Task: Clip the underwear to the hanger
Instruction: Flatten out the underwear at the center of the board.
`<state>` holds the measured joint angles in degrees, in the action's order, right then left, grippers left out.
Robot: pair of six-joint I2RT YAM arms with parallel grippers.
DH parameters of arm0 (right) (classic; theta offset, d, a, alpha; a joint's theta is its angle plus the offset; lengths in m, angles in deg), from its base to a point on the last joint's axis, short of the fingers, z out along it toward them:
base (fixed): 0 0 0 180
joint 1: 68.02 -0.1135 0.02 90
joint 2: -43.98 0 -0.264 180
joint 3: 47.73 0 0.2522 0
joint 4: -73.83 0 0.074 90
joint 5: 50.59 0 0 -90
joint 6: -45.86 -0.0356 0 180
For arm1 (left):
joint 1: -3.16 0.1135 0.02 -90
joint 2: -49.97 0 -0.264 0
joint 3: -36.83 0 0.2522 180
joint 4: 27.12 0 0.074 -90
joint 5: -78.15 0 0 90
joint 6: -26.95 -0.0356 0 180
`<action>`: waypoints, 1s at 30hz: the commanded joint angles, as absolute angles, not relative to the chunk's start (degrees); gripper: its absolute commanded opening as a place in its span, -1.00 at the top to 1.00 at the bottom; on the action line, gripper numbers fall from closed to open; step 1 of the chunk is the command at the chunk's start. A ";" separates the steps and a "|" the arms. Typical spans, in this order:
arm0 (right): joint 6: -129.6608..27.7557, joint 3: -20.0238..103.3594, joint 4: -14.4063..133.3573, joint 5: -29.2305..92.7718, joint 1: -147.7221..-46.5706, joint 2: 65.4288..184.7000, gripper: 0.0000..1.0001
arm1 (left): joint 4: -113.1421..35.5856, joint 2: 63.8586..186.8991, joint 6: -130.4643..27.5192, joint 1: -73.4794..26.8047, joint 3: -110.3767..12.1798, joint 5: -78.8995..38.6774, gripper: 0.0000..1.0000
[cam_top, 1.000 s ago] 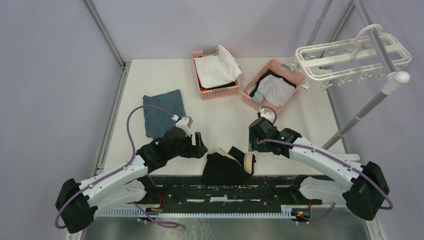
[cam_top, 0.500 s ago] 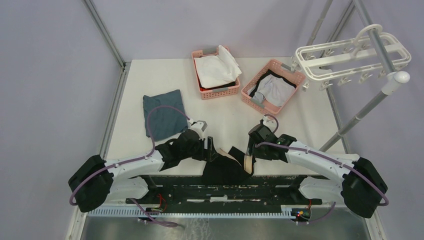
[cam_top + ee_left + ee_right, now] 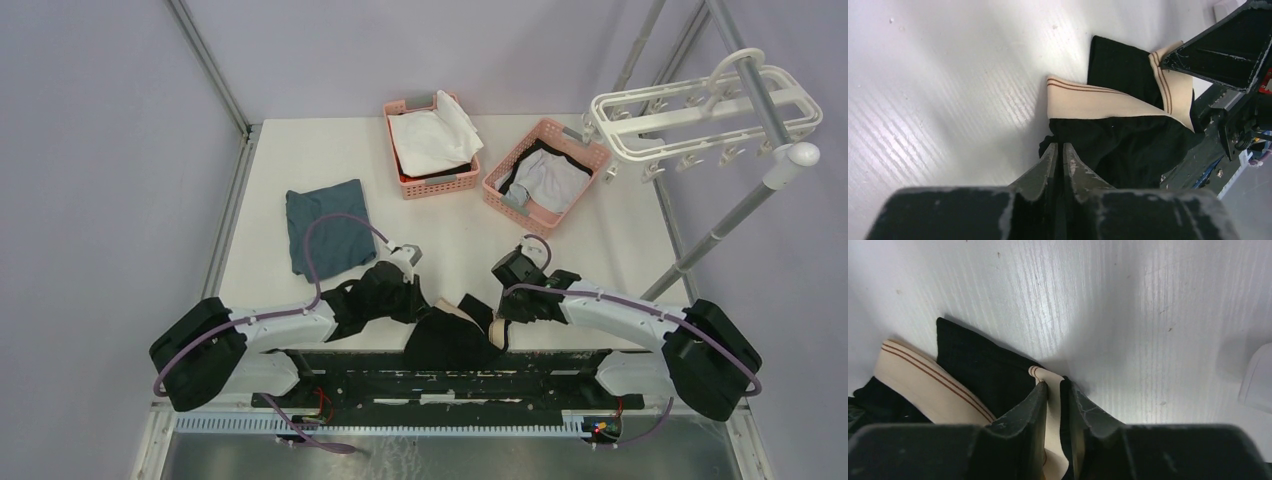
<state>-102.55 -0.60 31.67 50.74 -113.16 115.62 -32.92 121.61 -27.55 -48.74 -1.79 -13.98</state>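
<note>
At the table's [image 3: 560, 240] near edge, about midway along: the underwear [image 3: 448, 340], black, crumpled in a heap, tan waistband [image 3: 1098, 102] folded across the top. Low over the table just left of middle, the left gripper [image 3: 1059, 146], fingers pressed almost together on a pinch of black fabric. Just right of middle, the right gripper [image 3: 1054, 385], nipping the striped waistband, tan strip showing between its fingers. Beyond the table's far right corner, hooked over a slanting metal pole [image 3: 728, 30]: the hanger [image 3: 720, 133], white, clips dangling. Toward the table's far side, two pink baskets [image 3: 440, 183] of laundry; on its left half, a folded blue-grey cloth [image 3: 325, 235].
</note>
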 commanded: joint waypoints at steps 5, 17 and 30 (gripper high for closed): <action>-103.25 -0.87 34.39 53.37 -113.02 104.73 0.81 | -30.37 115.42 -29.49 -49.08 -3.39 -13.97 0.94; -104.29 7.10 28.79 70.50 -112.94 90.94 0.99 | -42.83 93.72 -38.03 -49.02 -12.83 4.83 0.94; -105.44 1.89 28.52 76.29 -112.93 90.82 0.55 | -45.14 90.71 -38.98 -48.98 -8.23 -1.04 0.81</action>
<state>-102.40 7.03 31.80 72.84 -113.10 91.05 -44.52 91.40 -40.33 -48.74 -13.64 2.50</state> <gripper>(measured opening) 0.134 0.038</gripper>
